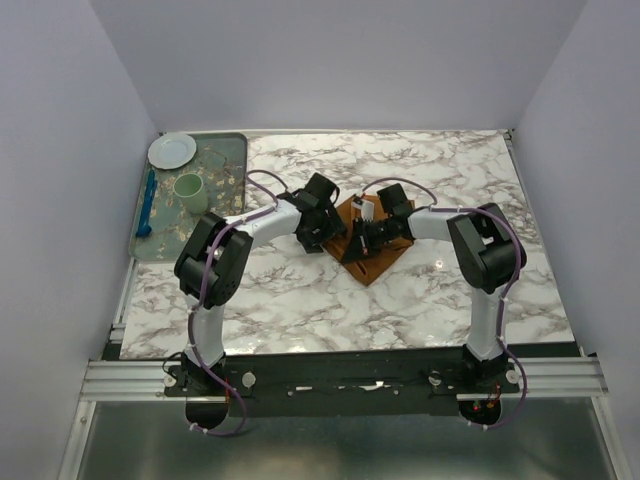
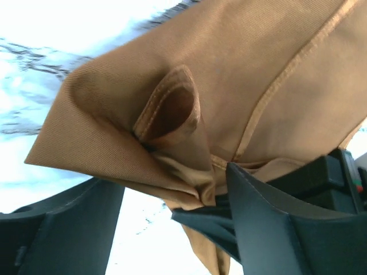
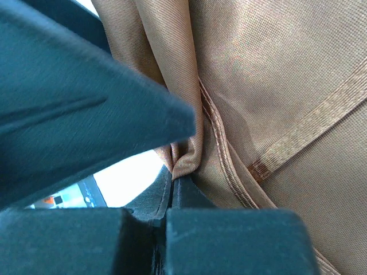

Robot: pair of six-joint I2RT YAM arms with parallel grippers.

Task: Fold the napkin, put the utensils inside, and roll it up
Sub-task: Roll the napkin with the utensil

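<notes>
Marble table [image 1: 300, 300] holds napkin [image 1: 378, 262]; bent inward, right gripper [image 3: 172, 175] pinches it; left gripper [image 2: 172, 197] gapes.

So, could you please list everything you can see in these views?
table: one, white marble with grey veins, under everything
tray: one, grey-green, far left of the table
plate: one, white, far end of the tray
cup: one, pale green, middle of the tray
blue utensil: one, blue, along the tray's left edge
napkin: one, rust-orange, table centre, bunched
left arm: one, black and white, reaching to the napkin
right arm: one, black and white, reaching to the napkin
left tool: one, black, open at the napkin
right tool: one, black, shut on a napkin fold
</notes>
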